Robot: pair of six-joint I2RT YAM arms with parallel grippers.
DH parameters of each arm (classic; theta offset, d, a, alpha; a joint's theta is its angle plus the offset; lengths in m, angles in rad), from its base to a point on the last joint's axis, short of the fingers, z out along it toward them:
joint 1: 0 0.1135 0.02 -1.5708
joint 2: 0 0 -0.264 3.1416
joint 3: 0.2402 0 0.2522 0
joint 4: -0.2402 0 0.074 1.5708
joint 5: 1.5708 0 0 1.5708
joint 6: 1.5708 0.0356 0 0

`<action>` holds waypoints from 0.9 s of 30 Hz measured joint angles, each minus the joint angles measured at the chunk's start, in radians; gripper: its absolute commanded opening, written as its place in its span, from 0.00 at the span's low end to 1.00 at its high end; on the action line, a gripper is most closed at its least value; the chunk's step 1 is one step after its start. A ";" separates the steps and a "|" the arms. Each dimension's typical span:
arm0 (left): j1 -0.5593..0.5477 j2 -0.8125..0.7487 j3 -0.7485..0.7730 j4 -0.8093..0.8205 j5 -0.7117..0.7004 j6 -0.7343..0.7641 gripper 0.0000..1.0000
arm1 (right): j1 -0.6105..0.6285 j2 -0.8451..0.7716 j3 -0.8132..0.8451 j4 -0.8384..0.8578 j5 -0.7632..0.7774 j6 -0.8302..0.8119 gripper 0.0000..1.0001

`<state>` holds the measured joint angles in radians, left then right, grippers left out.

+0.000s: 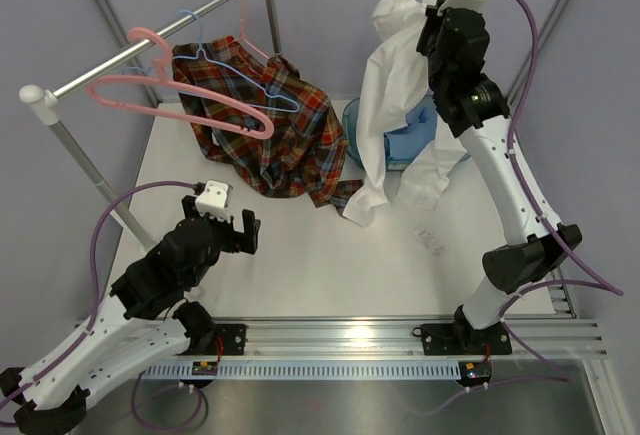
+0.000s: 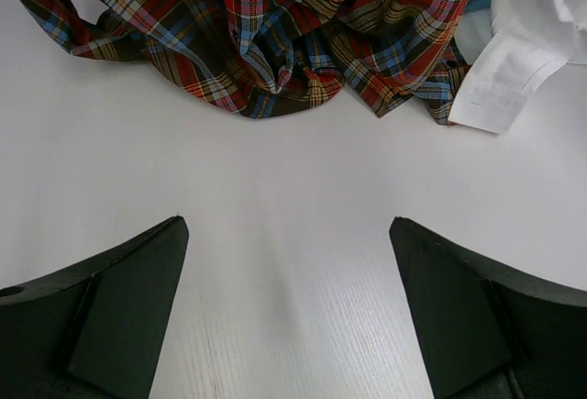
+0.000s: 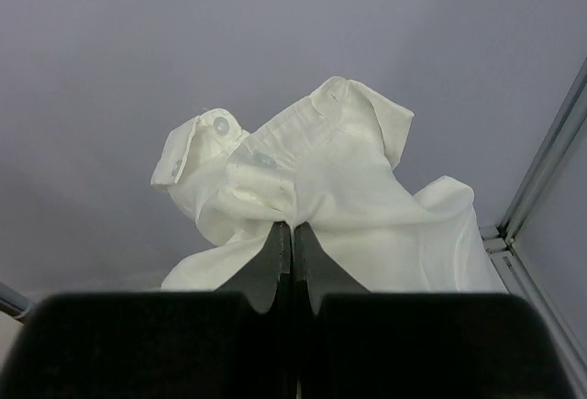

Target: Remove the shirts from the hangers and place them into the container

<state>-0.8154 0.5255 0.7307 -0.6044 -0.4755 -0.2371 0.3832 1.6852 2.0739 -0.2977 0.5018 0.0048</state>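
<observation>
Right gripper (image 3: 292, 227) is clenched on a bunched fold of the white shirt (image 1: 385, 105), held high over the tub (image 1: 351, 135), with its tail trailing on the table beside it; best to centre the bunch over the tub and lower it before letting go, so the tail folds in; left gripper (image 2: 286, 234) is released and empty, near the plaid shirt (image 2: 275, 23).

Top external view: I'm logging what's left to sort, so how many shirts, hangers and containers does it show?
Shirts: 3 (red-orange-navy plaid flannel shirt, white button-up shirt, light blue shirt mostly hidden behind the white one)
Hangers: 3 (front pink plastic hanger, rear pink plastic hanger, light blue plastic hanger)
Containers: 1 (translucent teal plastic tub)
Total: 7
</observation>
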 measured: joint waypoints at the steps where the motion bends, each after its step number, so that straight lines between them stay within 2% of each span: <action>1: 0.000 0.000 0.000 0.000 0.000 0.000 0.99 | -0.005 -0.002 -0.045 0.027 -0.006 0.000 0.00; 8: 0.002 0.001 0.000 0.000 0.000 0.001 0.99 | -0.058 0.021 -0.439 0.132 -0.084 0.045 0.00; 12: 0.004 0.008 0.000 0.000 0.000 0.001 0.99 | -0.079 0.124 -0.507 0.126 -0.141 0.071 0.00; 15: 0.005 0.013 0.000 0.000 0.000 0.001 0.99 | -0.089 0.262 -0.417 0.047 -0.192 0.086 0.00; 24: 0.012 0.018 0.000 0.000 0.000 0.001 0.99 | -0.108 0.680 0.096 -0.283 -0.290 0.128 0.00; 27: 0.013 0.024 0.000 0.000 0.000 0.001 0.99 | -0.124 0.749 0.164 -0.367 -0.300 0.160 0.00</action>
<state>-0.8028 0.5495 0.7307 -0.6044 -0.4751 -0.2363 0.2588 2.4344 2.2375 -0.6647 0.2016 0.1646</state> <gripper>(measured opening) 0.988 0.030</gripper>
